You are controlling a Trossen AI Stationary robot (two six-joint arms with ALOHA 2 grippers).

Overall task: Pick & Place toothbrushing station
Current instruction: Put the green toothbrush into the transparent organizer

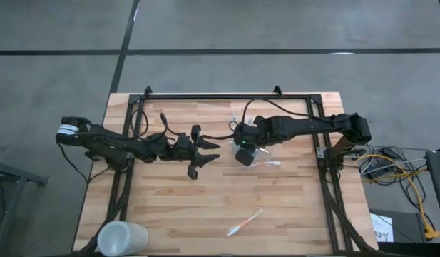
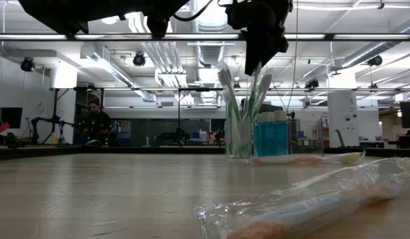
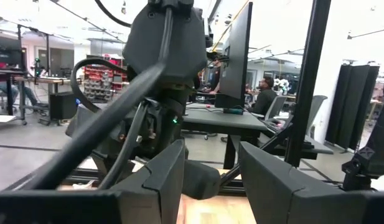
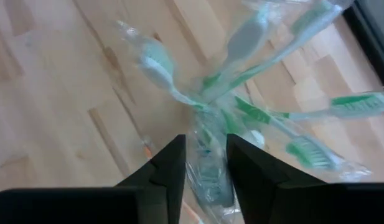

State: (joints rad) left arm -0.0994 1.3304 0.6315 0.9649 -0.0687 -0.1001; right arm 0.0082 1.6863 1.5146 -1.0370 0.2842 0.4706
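Right hand (image 1: 244, 155) hangs directly over the toothbrushing station (image 2: 256, 136), a small see-through holder standing upright on the wooden surface (image 1: 205, 200) toward its far middle. In the right wrist view its two dark fingers (image 4: 170, 168) stand a little apart, with a wrapped green toothbrush (image 4: 210, 180) between them; whether they press on the wrapper or merely flank it I cannot tell. Several more green and white toothbrushes (image 4: 254, 37) in clear wrappers fan out of the holder below the fingers. In the low view the holder also carries small blue tubes (image 2: 271, 138), and a wrapped toothbrush with an orange handle (image 2: 307, 159) lies flat just beside its base.

Left hand (image 1: 200, 158) waits above the surface, near the middle and apart from the station, pointing toward the right arm; its fingers (image 3: 167, 180) stand well apart with nothing between them.

Nearer the front edge, well apart from the station, another wrapped orange and white toothbrush (image 1: 244, 223) lies at a slant. A larger frosted white cup (image 1: 122, 238) stands at the front left corner of the surface.

Beyond the surface, in the low view, a person (image 2: 97, 123) sits at a distant desk in the room.
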